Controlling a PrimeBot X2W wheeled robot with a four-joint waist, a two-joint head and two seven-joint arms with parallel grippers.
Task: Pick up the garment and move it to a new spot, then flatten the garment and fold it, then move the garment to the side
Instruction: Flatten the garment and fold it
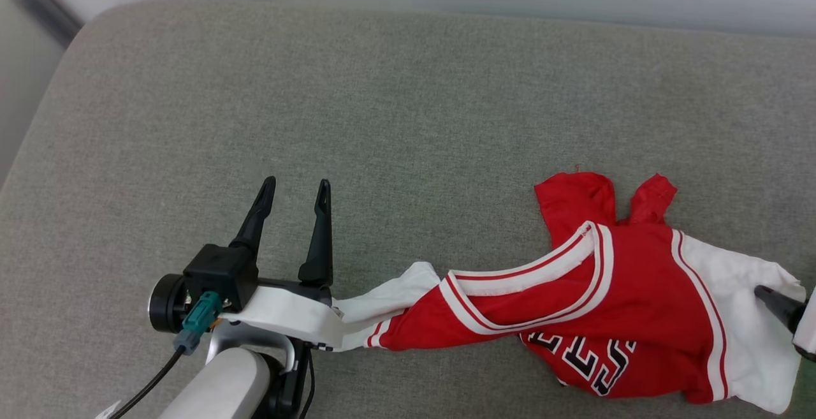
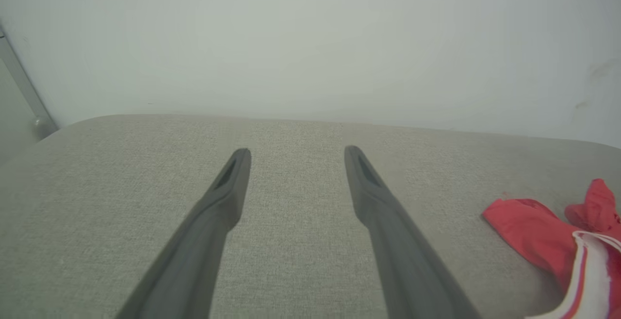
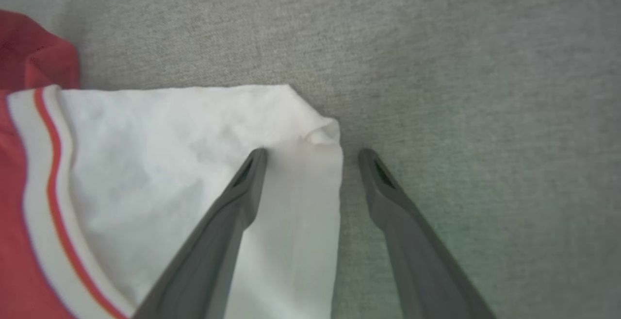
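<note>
The left gripper (image 1: 298, 184) is held well above the cushion (image 1: 408, 100), its forearm rising from the bottom edge and its two tapered fingers spread wide with nothing between them. The right gripper (image 3: 313, 151) points down at a white sleeve (image 3: 170, 163) of the garment (image 1: 574, 298). Its fingers are apart, one over cloth and one over bare cushion (the sleeve's edge sits between them). The garment lies crumpled on the coarse grey weave at the right, red body bunched and striped collar twisted. Its other sleeve (image 1: 382, 304) reaches the left wrist.
</note>
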